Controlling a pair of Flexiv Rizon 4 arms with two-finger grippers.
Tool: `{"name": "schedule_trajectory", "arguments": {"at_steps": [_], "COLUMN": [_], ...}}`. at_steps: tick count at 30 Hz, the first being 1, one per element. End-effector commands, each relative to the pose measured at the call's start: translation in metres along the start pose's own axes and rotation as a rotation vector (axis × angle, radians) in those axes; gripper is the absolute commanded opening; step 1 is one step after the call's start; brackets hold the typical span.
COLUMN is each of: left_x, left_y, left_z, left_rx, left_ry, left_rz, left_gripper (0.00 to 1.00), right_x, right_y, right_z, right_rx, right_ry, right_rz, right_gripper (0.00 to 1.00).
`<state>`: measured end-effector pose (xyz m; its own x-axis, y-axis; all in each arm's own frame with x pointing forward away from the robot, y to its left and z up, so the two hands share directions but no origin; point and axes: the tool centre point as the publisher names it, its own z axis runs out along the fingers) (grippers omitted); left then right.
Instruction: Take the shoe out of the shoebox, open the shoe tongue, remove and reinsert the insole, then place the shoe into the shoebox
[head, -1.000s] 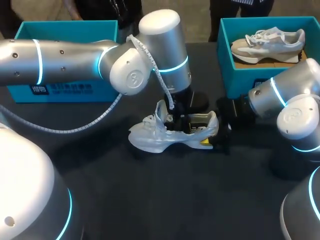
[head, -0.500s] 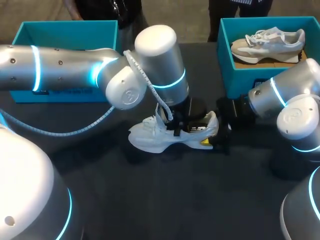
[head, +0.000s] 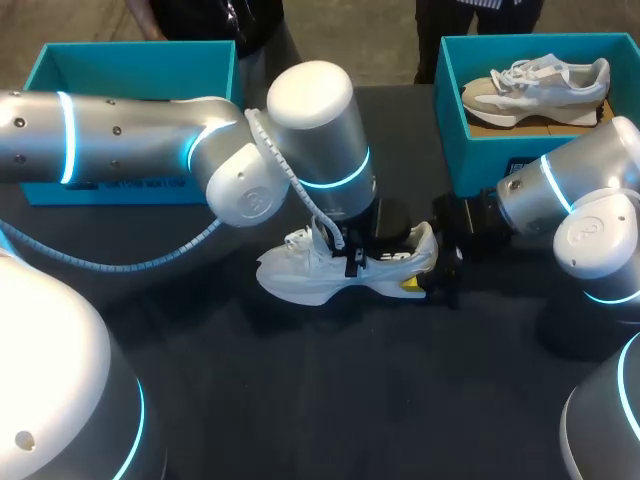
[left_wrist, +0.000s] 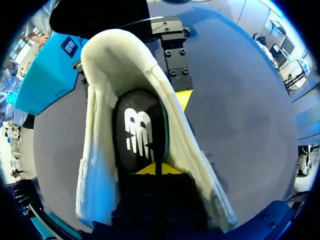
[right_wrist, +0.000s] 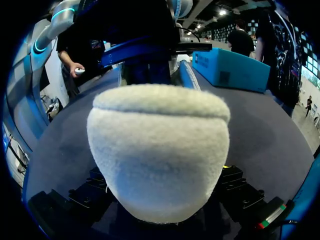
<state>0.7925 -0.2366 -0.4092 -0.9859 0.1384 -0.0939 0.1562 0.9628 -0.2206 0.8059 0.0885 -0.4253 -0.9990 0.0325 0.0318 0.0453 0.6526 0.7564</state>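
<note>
A white shoe (head: 300, 280) lies on its sole on the dark table, toe to the left. My left gripper (head: 350, 258) reaches down into its opening. In the left wrist view my left gripper (left_wrist: 155, 168) has its yellow tips pressed together on the black insole (left_wrist: 137, 130), inside the padded collar (left_wrist: 100, 100). My right gripper (head: 425, 265) clasps the heel from both sides. In the right wrist view the heel (right_wrist: 160, 150) fills the space between the black fingers (right_wrist: 235, 182). One of its fingers (left_wrist: 176, 65) shows outside the heel.
A teal shoebox (head: 470, 150) at the back right holds a second white shoe (head: 535, 85). Another teal box (head: 60, 65) stands at the back left, behind my left arm.
My left arm has dropped lower, its gripper has gone deeper into the shoe and has shut. The upright tongue now sits lower. My right arm and the shoe have stayed put.
</note>
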Motion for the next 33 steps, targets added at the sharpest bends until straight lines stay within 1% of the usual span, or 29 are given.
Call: {"name": "schedule_trajectory", "arguments": {"at_steps": [1, 9, 13, 20, 29, 32, 33], "left_x": [-0.001, -0.008, -0.01, -0.013, -0.011, -0.009, -0.009], "left_y": [0.009, 0.009, 0.01, 0.012, 0.014, 0.011, 0.01], "left_z": [-0.01, -0.025, -0.032, -0.039, -0.058, -0.066, -0.069], "left_rx": [0.006, 0.022, 0.059, 0.089, 0.2, 0.218, 0.24], "left_ry": [-0.018, -0.052, -0.039, -0.016, 0.043, 0.04, 0.041], "left_rz": [-0.004, -0.006, -0.001, 0.025, 0.044, 0.052, 0.053], "left_gripper": [0.0, 0.0, 0.0, 0.0, 0.0, 0.0, 0.0], "right_x": [-0.001, -0.001, -0.001, -0.001, -0.001, -0.001, -0.001], "right_y": [-0.001, -0.001, -0.001, -0.001, -0.001, -0.001, -0.001], "right_z": [0.0, 0.0, 0.0, 0.0, 0.0, 0.0, 0.0], "right_rx": [0.003, 0.003, 0.003, 0.003, 0.003, 0.003, 0.003], "right_ry": [0.0, 0.0, 0.0, 0.0, 0.0, 0.0, 0.0], "right_rz": [0.001, 0.001, 0.001, 0.001, 0.001, 0.001, 0.001], "right_gripper": [0.0, 0.0, 0.0, 0.0, 0.0, 0.0, 0.0]}}
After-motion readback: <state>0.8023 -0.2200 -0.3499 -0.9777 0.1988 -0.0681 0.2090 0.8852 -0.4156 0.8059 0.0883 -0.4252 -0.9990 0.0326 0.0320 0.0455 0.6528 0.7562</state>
